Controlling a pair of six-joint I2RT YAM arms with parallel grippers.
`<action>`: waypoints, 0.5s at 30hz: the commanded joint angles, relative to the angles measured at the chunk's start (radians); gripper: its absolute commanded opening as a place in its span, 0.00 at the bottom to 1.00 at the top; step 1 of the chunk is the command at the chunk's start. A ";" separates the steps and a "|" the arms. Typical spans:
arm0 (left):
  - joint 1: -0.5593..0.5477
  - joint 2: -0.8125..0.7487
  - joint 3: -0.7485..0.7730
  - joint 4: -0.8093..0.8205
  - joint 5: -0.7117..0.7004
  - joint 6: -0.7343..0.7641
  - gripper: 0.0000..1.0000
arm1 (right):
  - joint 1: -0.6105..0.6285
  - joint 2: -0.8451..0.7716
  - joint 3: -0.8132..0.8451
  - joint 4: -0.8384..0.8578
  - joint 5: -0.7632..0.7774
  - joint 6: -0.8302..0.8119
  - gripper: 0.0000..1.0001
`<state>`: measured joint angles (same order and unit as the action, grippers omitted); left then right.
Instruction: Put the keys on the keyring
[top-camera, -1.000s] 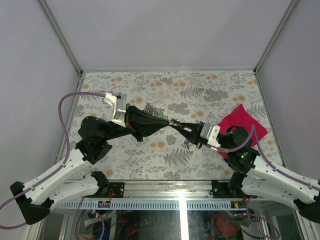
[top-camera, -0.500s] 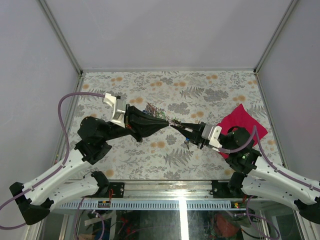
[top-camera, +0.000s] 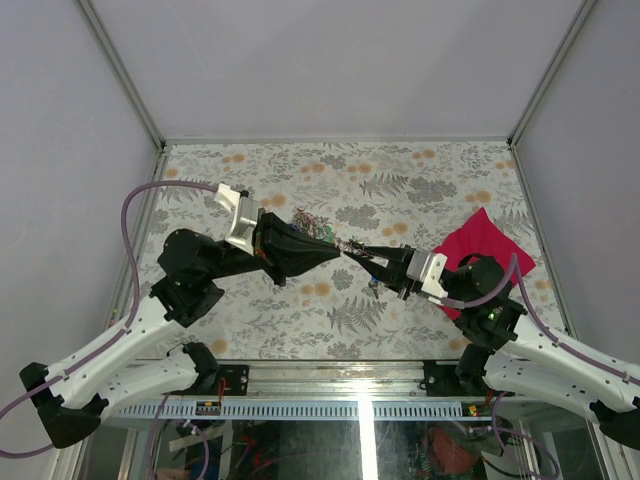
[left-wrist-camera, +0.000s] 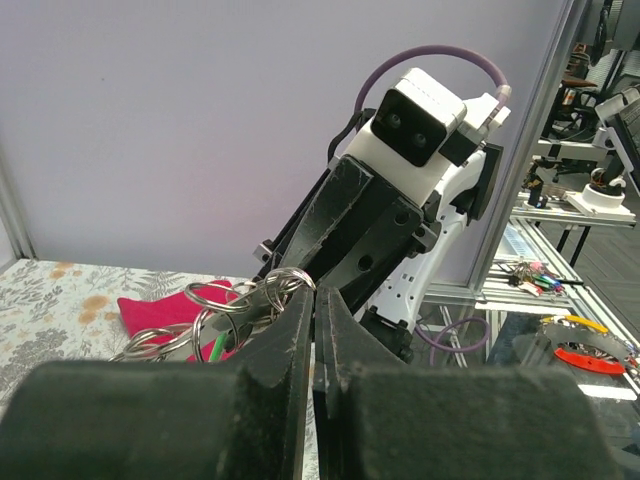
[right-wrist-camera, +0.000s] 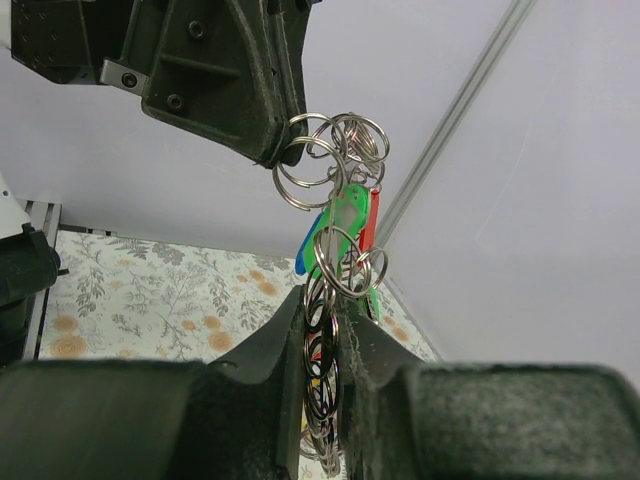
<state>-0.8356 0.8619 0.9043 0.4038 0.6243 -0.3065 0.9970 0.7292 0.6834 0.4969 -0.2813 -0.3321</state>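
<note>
Left pincer (top-camera: 337, 252) and right pincer (top-camera: 358, 251) both clamp the keyring (right-wrist-camera: 338, 142), blue key (right-wrist-camera: 304, 260) half-hidden.

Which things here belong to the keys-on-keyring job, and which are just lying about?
Part of the job:
- keyring, a bunch of rings gripped from both sides
- green-headed key and blue-headed key, hanging among the rings
- left end effector, right end effector

Lying about:
- red cloth
- floral table cover
</note>
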 joint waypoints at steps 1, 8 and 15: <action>-0.001 0.024 0.042 0.008 0.084 -0.030 0.00 | 0.006 -0.004 0.045 0.092 0.021 -0.005 0.10; -0.001 0.033 0.035 0.028 0.094 -0.047 0.00 | 0.006 -0.001 0.047 0.086 0.029 -0.006 0.08; -0.001 0.048 0.024 0.057 0.093 -0.067 0.00 | 0.007 0.002 0.052 0.086 0.025 -0.002 0.09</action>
<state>-0.8349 0.8959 0.9203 0.4191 0.6704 -0.3443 0.9970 0.7326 0.6834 0.4957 -0.2802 -0.3328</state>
